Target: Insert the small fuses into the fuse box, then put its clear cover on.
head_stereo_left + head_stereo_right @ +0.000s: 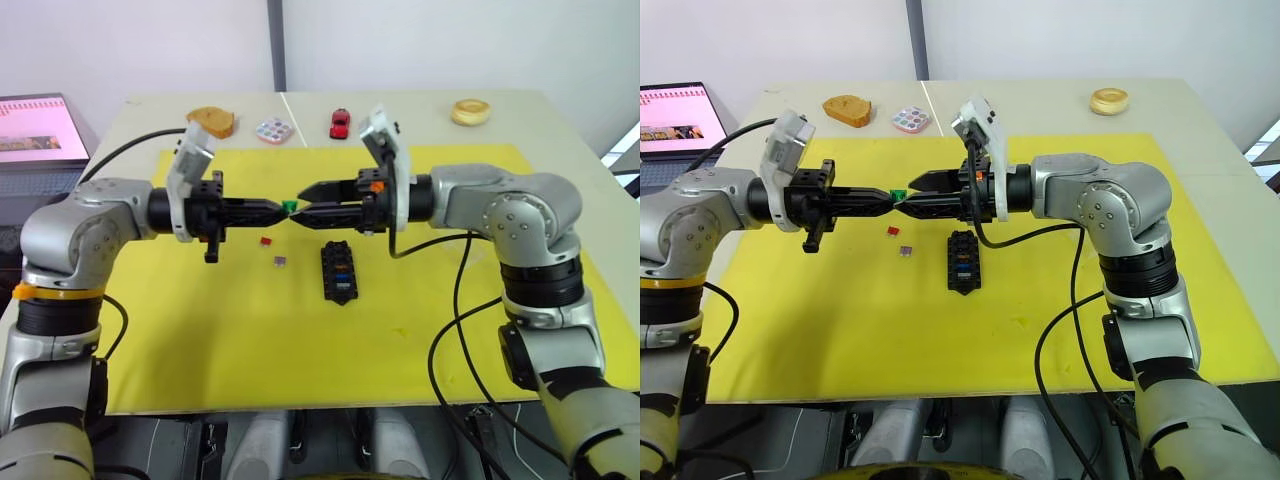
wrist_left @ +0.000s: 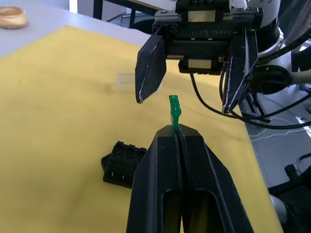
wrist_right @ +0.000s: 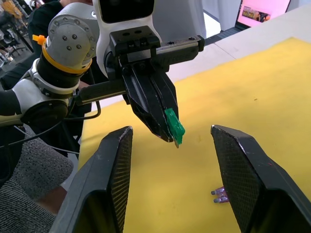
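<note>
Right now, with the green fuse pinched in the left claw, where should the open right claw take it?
On the free end of the green fuse that sticks out past the left claw, coming straight on. The right claw already faces it, fingers spread to either side.

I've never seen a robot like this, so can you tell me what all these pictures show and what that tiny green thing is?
It is a robot with two arms. Two pictures come from cameras in its head, looking down at a yellow mat. The other two come from cameras on its wrists. The left gripper is shut on a small green fuse, held above the mat. The right gripper is open and faces it. On the mat lie a black fuse box, a red fuse and a purple fuse. A toy car sits farther back.
</note>
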`<state>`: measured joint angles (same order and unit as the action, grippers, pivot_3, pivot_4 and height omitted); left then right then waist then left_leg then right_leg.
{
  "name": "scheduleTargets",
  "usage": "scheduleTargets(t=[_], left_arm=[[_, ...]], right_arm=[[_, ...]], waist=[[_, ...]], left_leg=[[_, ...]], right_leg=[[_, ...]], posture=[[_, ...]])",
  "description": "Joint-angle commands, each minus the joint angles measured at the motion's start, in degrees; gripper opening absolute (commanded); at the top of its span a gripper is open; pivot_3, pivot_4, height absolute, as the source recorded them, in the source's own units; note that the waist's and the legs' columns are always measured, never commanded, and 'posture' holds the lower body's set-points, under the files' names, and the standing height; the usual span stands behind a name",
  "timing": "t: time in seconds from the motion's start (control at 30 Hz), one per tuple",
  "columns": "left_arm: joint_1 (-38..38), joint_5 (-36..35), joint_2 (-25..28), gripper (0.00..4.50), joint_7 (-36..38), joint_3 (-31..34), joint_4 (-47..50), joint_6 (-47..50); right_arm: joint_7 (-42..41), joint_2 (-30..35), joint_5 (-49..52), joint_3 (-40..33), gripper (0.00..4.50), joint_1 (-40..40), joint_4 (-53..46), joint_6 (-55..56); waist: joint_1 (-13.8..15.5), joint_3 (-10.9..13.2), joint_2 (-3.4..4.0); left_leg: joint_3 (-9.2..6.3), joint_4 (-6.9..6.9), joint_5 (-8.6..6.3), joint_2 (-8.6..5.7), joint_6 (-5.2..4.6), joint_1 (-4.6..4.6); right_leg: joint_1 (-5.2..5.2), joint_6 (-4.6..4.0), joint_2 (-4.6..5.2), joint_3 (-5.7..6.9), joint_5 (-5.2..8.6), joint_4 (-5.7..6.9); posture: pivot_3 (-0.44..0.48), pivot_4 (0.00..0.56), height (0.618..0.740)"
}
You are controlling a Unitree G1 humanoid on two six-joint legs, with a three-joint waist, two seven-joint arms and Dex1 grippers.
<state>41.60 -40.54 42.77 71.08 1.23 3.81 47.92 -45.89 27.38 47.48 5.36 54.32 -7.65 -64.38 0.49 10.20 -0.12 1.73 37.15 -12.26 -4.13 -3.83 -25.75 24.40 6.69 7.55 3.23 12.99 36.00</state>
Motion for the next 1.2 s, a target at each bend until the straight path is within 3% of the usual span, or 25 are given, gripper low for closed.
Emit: scheduleTargets(t=[0.03,0.13,0.27,0.57,0.67,0.83,1.03,1.2], left_arm=[[1.15,0.11,0.82,0.0,0.87,0.41,1.23,-1.53],[1.19,0.08,0.83,0.0,0.71,0.39,1.56,-1.52],[1.85,-0.93,0.52,0.0,0.11,1.06,1.68,-0.79],[1.08,1.12,1.12,0.0,-0.41,-0.02,1.73,-2.07],[0.63,0.98,1.64,0.91,-0.45,0.62,1.73,-1.94],[-2.92,4.54,4.5,3.45,-2.16,1.97,3.22,-5.82],[-11.81,7.58,7.15,3.45,-5.39,2.22,11.74,-9.74],[-17.92,6.8,6.96,3.45,-9.18,2.66,18.82,-8.66]], right_arm=[[0.14,-0.56,0.83,-1.8,2.7,0.22,-1.98,0.37],[0.34,-0.83,0.96,-1.81,1.9,0.21,-2.12,0.44],[-0.1,-0.71,0.73,-1.16,0.06,-0.15,-2.82,0.74],[-0.28,-0.73,0.15,-1.31,0.06,-0.34,-2.7,1.52],[-1.58,-0.27,-1.28,-1.02,0.0,-1.13,-2.96,4.56],[-12.44,4.94,-10.71,3.27,0.0,-1.49,0.37,19.3],[-26.35,9.67,-21.52,9.43,0.0,-4.52,9.27,37.16],[-29.22,8.77,-25.42,10.19,0.0,-7.9,14.33,43.29]], waist=[[-0.01,0.0,0.0],[-0.06,0.0,0.0],[-0.03,0.0,0.0],[-0.01,0.0,0.0],[-0.01,0.0,0.0],[-0.06,0.01,0.01],[-0.15,0.02,0.0],[0.0,0.02,0.0]], left_leg=[[0.0,0.0,0.0,0.0,0.0,0.0],[0.0,0.0,0.0,0.0,0.0,0.0],[0.0,0.0,0.0,0.0,0.0,0.0],[0.0,0.0,0.0,0.0,-0.01,0.0],[0.0,0.0,0.0,0.0,-0.01,0.0],[0.04,0.0,0.0,0.0,-0.01,0.0],[0.04,-0.02,-0.02,0.02,-0.04,0.04],[0.02,-0.01,-0.05,0.03,0.07,0.06]], right_leg=[[0.0,0.0,0.0,0.0,0.0,0.0],[0.0,0.0,0.02,0.0,0.0,0.01],[0.01,0.0,0.01,0.0,0.0,0.01],[0.02,0.0,0.0,0.0,0.0,0.01],[0.01,0.0,0.0,0.0,0.0,0.01],[-0.02,0.01,-0.12,0.02,0.01,0.0],[-0.02,0.02,-0.14,0.01,0.02,-0.02],[0.04,0.02,0.0,-0.04,0.02,-0.08]], posture=[[0.0,0.15,0.74],[0.0,0.15,0.74],[0.0,0.15,0.74],[0.0,0.15,0.74],[0.0,0.15,0.74],[0.0,0.15,0.74],[0.0,0.15,0.74],[0.0,0.15,0.74]])
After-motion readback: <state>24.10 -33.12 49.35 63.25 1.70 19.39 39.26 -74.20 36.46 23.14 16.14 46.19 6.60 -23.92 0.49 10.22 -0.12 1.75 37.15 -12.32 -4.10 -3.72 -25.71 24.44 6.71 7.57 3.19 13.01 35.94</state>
